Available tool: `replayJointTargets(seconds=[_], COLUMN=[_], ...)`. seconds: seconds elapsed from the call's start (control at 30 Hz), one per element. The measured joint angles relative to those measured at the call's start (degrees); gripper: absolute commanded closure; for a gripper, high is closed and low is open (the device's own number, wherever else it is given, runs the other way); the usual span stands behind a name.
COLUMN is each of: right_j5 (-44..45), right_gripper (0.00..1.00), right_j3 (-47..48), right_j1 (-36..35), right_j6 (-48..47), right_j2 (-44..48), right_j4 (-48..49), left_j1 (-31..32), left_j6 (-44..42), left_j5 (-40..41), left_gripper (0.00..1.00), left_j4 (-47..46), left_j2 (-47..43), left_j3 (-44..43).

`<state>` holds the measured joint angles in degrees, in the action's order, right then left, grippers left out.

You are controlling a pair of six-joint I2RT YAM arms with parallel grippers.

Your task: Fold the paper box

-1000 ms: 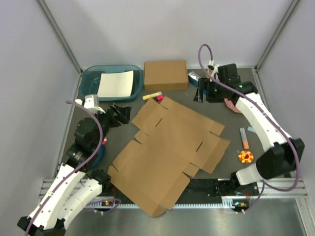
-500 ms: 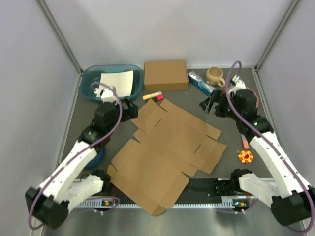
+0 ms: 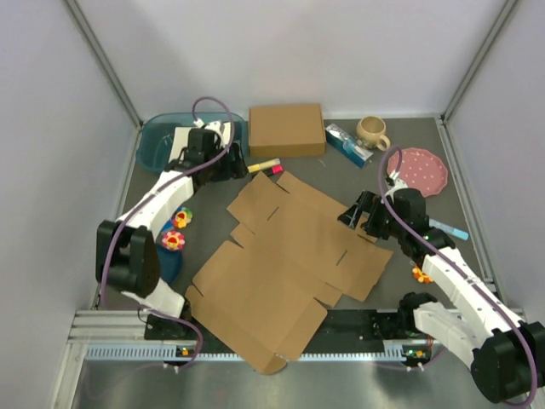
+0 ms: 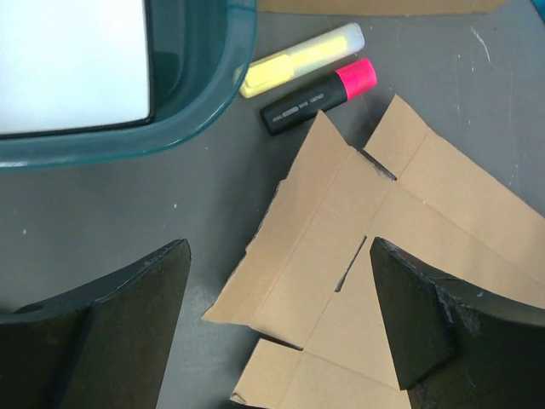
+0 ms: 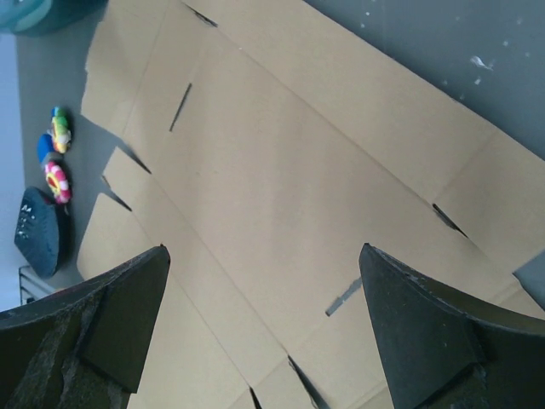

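The paper box (image 3: 289, 264) lies flat and unfolded in the middle of the table, a brown die-cut sheet with flaps and slits. My left gripper (image 3: 232, 162) hovers open over its far-left corner. In the left wrist view the sheet's corner flap (image 4: 341, 230) shows between the black fingers (image 4: 145, 298), and the left gripper (image 4: 279, 256) holds nothing. My right gripper (image 3: 358, 213) stands open above the sheet's right edge. The right wrist view shows the right gripper (image 5: 264, 251) wide over the bare cardboard (image 5: 281, 170), apart from it.
A teal bin (image 3: 151, 139) holding white paper (image 4: 68, 60) sits back left. A smaller brown box (image 3: 286, 129) stands behind the sheet, with a yellow highlighter (image 4: 302, 58) and pink-capped marker (image 4: 319, 95) in front. Mug (image 3: 371, 130), pink plate (image 3: 423, 170), flower toys (image 3: 174, 230).
The left arm has come lower over the sheet's far-left corner. The right arm has come forward from the back right to the sheet's right edge.
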<state>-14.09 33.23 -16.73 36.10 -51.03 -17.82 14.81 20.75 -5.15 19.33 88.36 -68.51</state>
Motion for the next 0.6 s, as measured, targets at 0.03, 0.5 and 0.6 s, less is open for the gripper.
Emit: replayJointTargets(seconds=[0.03,0.5,0.6], right_j5=[-0.5,-4.98,-5.46], right_gripper=[0.06,0.07,0.08], right_j3=[0.0,0.02,0.02], right_j1=[0.0,-0.02,-0.02], right_j6=[-0.02,-0.9,-0.96], right_j2=[0.02,0.02,0.02], right_j4=[0.66,2.49,2.89], left_j1=[-0.31,0.0,0.2], left_j6=[-1.11,-7.65,-7.96], left_j5=[-1.31,-6.49,-5.33], left_gripper=[0.12,0.16,0.16], left_j4=[0.83,9.31,9.55], left_j2=[1.75,9.84,10.95], left_j3=[-1.73,-3.76,-3.74])
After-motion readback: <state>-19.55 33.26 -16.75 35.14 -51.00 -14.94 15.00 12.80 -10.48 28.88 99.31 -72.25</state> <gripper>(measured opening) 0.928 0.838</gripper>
